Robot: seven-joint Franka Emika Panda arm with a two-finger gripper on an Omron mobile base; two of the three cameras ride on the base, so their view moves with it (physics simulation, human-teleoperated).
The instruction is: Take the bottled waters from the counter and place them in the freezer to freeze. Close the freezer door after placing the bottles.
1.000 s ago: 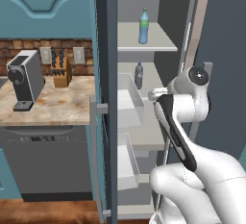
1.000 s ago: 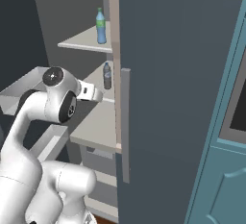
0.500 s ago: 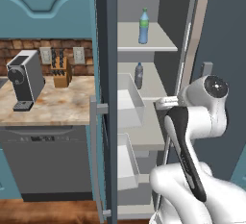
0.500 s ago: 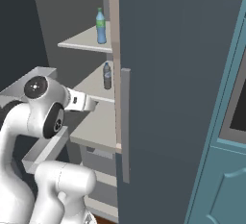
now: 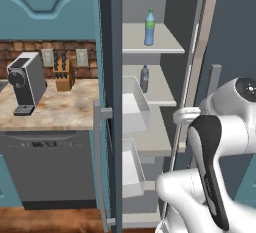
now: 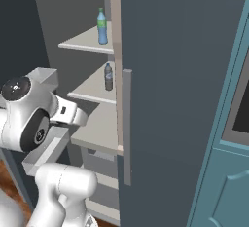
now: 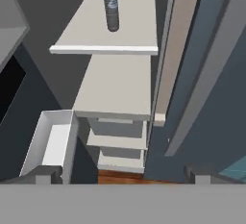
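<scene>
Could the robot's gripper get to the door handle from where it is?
Probably yes. The open gripper faces the shelves with the handle just off to one side, and nothing lies between them. Both bottles already stand on shelves, out of the way.

At the upper centre of the left base view stands a clear blue bottle (image 5: 149,27) with a green top part; below it, a duller grey-blue bottle (image 5: 144,78). The freezer (image 5: 116,52) frame is slate grey, its shelves (image 7: 113,26) pale grey, its drawers (image 5: 134,107) clear white. At left, the bench (image 5: 55,109) is beige-tan marbled stone over a dark grey dishwasher (image 5: 47,169), beneath teal cupboards (image 5: 47,7) and red-brown brick.
</scene>
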